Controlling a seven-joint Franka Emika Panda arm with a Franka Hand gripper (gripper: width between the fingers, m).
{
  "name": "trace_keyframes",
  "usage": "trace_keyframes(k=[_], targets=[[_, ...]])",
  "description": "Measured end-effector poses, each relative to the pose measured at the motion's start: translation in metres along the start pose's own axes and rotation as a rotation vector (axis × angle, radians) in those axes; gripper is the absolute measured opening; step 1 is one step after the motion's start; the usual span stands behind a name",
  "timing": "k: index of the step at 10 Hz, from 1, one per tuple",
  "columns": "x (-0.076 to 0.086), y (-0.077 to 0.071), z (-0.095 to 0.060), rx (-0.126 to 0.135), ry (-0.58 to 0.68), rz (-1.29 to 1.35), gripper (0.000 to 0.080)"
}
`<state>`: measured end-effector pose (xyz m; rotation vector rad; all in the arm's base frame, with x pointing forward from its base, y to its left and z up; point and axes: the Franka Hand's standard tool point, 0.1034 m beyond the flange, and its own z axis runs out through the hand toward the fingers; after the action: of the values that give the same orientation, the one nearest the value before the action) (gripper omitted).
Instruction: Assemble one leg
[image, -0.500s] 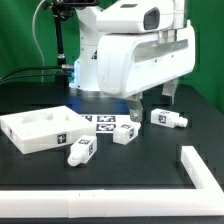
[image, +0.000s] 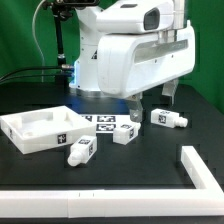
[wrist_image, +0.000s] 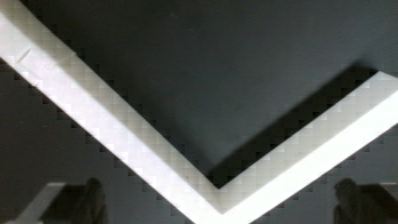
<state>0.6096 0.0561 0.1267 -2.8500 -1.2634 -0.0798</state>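
Note:
Three stubby white legs with black-and-white tags lie on the black table in the exterior view: one (image: 168, 118) to the exterior view's right, one (image: 127, 133) in the middle, one (image: 82, 150) nearer the front. The large white square panel (image: 22, 133) lies at the exterior view's left. My gripper (image: 153, 101) hangs high above the table, its dark fingers showing under the white arm body. In the wrist view the gripper (wrist_image: 217, 202) is open and empty, one finger (wrist_image: 71, 200) at each side. No leg shows in the wrist view.
The marker board (image: 103, 122) lies flat between the panel and the legs. A white L-shaped rail (image: 200, 168) runs along the table's front and right. Its corner (wrist_image: 214, 170) shows as a white V in the wrist view, far below the fingers.

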Motion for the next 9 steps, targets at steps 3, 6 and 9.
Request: trace_keyframes(k=[3,6,9], targets=[[-0.053,0.013,0.002,-0.041,-0.016,0.144,0.0649],[-0.105,0.040,0.015,0.004,-0.021,0.244,0.0649],[-0.098,0.033,0.017,0.010,-0.019,0.224,0.0649]])
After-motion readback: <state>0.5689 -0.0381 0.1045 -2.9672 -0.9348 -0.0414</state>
